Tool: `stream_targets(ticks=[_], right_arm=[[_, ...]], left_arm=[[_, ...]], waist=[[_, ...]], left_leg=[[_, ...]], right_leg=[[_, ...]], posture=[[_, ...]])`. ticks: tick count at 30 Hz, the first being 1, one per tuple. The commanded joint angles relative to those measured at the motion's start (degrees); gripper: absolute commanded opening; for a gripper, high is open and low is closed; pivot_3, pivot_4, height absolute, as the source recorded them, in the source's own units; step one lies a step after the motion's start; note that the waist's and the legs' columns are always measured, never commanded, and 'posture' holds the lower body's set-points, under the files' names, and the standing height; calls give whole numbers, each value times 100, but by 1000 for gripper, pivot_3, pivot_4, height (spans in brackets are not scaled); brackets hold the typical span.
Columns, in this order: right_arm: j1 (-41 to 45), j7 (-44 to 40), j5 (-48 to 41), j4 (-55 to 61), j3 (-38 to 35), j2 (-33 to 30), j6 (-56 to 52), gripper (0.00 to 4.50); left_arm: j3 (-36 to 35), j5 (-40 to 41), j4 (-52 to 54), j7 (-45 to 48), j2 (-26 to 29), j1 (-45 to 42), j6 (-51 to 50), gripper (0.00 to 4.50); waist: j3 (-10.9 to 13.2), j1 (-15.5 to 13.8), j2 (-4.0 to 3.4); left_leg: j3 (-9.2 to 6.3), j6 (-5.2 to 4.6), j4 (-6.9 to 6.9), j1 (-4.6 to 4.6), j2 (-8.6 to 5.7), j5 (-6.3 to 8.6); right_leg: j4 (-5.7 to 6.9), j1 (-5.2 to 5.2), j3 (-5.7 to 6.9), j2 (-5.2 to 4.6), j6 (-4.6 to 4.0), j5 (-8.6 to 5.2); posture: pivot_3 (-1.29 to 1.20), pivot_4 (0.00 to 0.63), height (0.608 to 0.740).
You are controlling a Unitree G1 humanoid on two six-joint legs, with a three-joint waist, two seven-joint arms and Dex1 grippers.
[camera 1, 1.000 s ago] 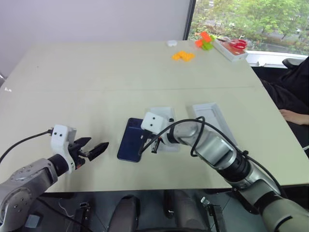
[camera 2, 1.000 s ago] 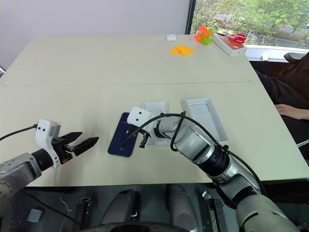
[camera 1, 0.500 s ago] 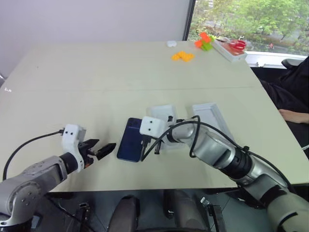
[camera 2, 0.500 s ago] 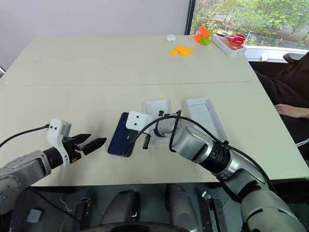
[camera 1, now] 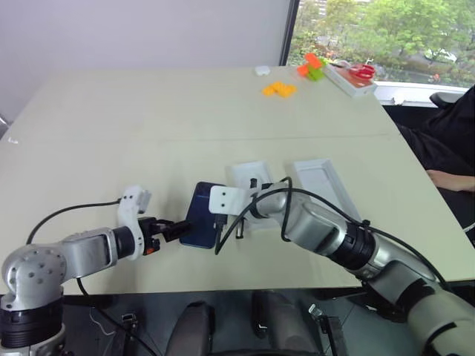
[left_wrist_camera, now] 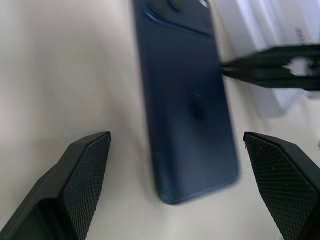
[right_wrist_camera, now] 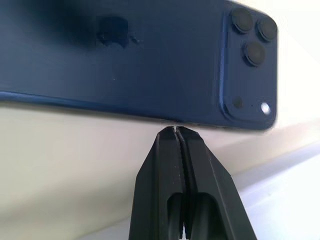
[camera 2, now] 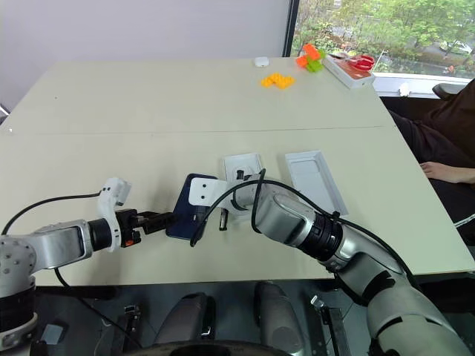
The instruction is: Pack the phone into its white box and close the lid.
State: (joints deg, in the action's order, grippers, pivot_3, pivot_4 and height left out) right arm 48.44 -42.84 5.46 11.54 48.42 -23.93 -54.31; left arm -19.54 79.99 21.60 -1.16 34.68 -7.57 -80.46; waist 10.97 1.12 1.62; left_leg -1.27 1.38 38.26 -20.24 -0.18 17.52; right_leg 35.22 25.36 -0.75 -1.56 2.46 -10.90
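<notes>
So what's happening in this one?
A two-armed robot is working on a dark blue phone lying flat, back up, on the table. The right pincer, shut, has its tips at the phone's long edge on the box side. The left pincer, wide open, is lined up with the phone's near end, not gripping it. The white box and lid lie open beside the phone, so nothing is packed yet.

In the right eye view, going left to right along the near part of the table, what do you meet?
Left gripper → phone → right gripper → white box → lid.
</notes>
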Motion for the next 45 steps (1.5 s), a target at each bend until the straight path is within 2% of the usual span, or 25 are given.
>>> stream_targets(ticks=[1,14,21,33,42,45], right_arm=[[17,-129,-46,60,-160,178,180,60],[-283,-333,-192,-119,-543,517,283,60],[-333,-346,-172,-152,-594,587,275,60],[-369,-375,-110,-167,-638,621,285,60],[-304,-368,-115,-88,-790,502,258,60],[-301,-371,-109,-38,-802,463,263,0]], left_arm=[[380,477,-125,-278,-91,36,-81,4500],[941,2122,-346,-1499,-120,109,1087,4500],[1219,2761,-286,-1815,32,171,1677,4500],[1619,2989,-239,-2040,340,191,2341,4500],[1201,2930,-306,-2206,480,643,2921,4500],[1197,2942,-275,-2200,495,713,2975,3677]], waist=[[0,-2,0],[-5,-45,-3],[-5,-44,-3],[-3,-16,-2],[-2,6,-3],[-2,3,-4]], left_leg=[[0,0,0,0,-1,0],[-7,1,1,-2,-6,-1],[-8,2,1,-5,-8,-1],[-8,3,0,-10,-8,-1],[-8,3,-1,-9,-5,-1],[-8,3,-2,-9,-4,-1]], right_leg=[[0,0,0,0,0,0],[-2,-4,0,-12,-1,0],[-5,-3,1,-12,-2,-1],[-7,2,3,-2,-3,-2],[-7,4,3,4,7,-9],[-7,5,4,4,15,-15]], posture=[[0,150,740],[0,150,740],[0,150,740],[0,150,740],[0,150,740],[0,150,740]])
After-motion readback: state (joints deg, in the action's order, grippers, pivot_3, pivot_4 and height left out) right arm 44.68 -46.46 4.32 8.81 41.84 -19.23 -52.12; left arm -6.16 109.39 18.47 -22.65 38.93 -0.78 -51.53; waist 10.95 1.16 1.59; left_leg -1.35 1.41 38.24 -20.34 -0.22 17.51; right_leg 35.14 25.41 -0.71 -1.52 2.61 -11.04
